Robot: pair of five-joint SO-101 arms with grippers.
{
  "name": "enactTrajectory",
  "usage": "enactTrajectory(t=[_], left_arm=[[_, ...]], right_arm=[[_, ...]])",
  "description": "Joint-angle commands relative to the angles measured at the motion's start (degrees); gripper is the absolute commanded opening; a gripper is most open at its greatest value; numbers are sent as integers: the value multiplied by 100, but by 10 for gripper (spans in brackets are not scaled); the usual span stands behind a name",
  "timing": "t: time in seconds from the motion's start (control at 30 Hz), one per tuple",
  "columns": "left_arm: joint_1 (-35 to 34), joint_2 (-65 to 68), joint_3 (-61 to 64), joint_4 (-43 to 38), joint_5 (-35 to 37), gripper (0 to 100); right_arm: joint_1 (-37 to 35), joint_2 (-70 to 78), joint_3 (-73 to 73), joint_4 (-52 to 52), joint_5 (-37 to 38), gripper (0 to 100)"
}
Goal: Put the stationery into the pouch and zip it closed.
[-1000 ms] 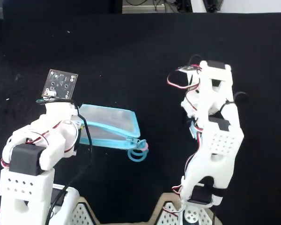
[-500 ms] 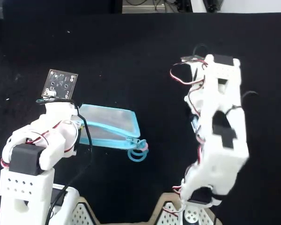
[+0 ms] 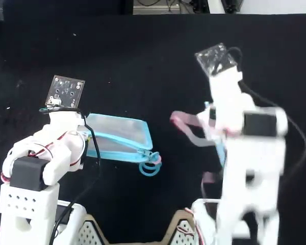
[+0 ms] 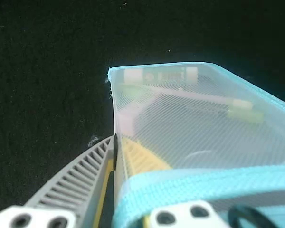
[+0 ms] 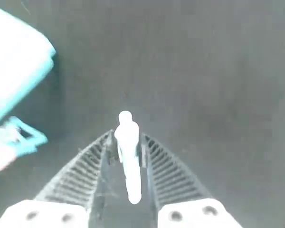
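Pouch (image 4: 190, 123) edge in L tool (image 4: 116, 145)

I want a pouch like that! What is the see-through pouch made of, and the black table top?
The pouch looks like soft translucent mesh plastic: a fine grid shows, and the things inside show through. Its blue edge looks like woven tape. The table cover looks like matte black cloth, maybe felt: no shine.

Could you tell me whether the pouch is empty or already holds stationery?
Not empty: through the mesh wall of the pouch, several stationery pieces lie inside; the right gripper holds another white piece outside.
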Motion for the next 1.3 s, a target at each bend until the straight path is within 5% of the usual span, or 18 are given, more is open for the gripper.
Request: enactTrajectory(t=[0.0,0.33,0.63,1.27], left_arm=[[-13,35,4,-70,-35,34],[13,35,4,-70,-35,34],[13,35,4,-70,-35,34],[22,35,303,-413,-35,34]], right_arm=[[-791,-1446,-40,-88,-440,11],[-2936,-3653,-40,-1284,-1459,11],[-4791,-4224,13,-2611,-1969,12],[-5371,-4084,1138,-3059,-1934,12]])
